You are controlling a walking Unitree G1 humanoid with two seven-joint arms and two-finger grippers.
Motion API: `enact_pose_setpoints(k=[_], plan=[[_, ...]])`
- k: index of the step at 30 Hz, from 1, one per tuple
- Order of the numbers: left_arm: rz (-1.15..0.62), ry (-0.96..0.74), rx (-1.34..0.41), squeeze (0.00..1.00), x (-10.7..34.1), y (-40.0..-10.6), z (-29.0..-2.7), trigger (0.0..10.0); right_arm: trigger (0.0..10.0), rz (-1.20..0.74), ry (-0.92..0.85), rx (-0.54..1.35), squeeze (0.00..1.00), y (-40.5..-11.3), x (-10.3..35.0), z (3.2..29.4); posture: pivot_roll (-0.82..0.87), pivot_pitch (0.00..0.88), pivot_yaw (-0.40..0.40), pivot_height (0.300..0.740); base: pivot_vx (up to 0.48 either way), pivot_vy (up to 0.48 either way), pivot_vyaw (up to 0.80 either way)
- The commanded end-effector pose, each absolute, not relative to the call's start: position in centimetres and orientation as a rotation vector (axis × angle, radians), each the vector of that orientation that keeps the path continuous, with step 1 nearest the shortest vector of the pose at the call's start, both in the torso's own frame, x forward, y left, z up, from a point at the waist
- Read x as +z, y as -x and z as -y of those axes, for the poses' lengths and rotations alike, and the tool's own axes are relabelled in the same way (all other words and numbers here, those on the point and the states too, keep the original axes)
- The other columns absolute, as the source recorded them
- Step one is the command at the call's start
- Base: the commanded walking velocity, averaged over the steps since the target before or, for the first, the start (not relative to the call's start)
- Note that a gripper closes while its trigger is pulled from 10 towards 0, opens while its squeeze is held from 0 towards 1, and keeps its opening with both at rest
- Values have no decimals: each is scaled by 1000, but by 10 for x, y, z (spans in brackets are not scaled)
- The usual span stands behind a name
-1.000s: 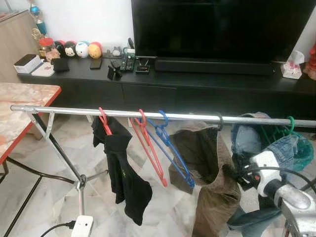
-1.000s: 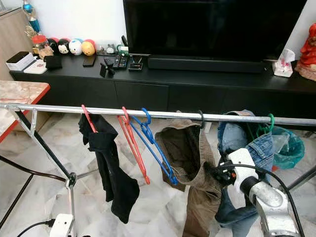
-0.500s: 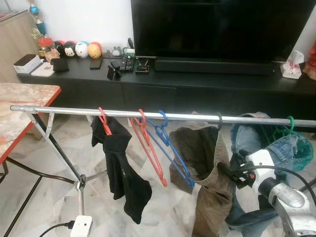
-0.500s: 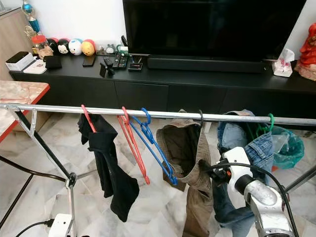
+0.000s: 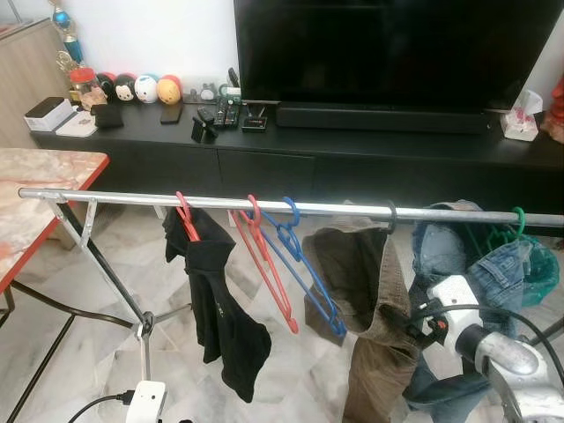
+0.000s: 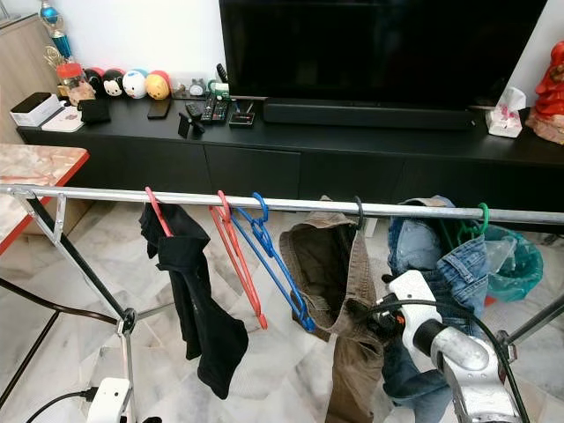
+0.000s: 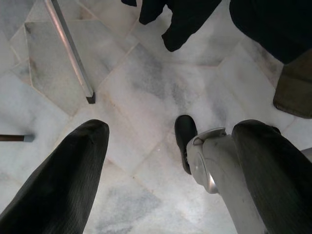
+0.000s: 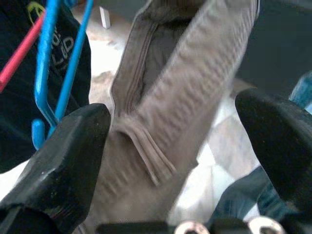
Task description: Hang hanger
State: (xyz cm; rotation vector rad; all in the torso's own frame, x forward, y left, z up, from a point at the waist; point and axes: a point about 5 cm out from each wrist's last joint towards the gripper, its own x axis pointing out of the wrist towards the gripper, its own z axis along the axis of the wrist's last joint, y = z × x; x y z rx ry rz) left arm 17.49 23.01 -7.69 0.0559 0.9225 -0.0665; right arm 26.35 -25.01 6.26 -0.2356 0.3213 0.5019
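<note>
Along the silver drying rail (image 5: 132, 197) a black garment (image 5: 216, 300) hangs on a red hanger (image 5: 183, 214), next to an empty red hanger (image 5: 264, 264) and a blue hanger (image 5: 304, 269), all hooked over the bar so they dangle freely, with olive-brown trousers (image 5: 370, 308) and jeans (image 5: 493, 264) further along. Low on the robot's right, the right gripper (image 8: 170, 161) has its two black fingers spread wide around the trousers' waistband without closing on it, probably lining up a hold beside the blue hanger, while the left gripper (image 7: 165, 170) hangs idle and open over the marble floor (image 7: 146, 87). Yellow lettering on the black garment is too blurred to read.
</note>
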Motion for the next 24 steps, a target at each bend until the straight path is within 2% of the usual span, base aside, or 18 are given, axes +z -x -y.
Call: enact_pose_setpoints(k=[1, 12, 24], plan=[[-951, -65, -73, 0, -79, -171, -231, 10000, 10000, -297, 251, 505, 0, -266, 71, 252, 35, 0, 27, 740, 0, 0, 0], [-955, -78, -103, 0, -80, -171, -227, 10000, 10000, -306, 246, 535, 0, -266, 69, 243, 36, 0, 27, 740, 0, 0, 0], [-951, -77, -108, 0, -80, -173, -223, 10000, 10000, -357, 232, 455, 0, -265, 59, 257, 38, 0, 27, 740, 0, 0, 0]])
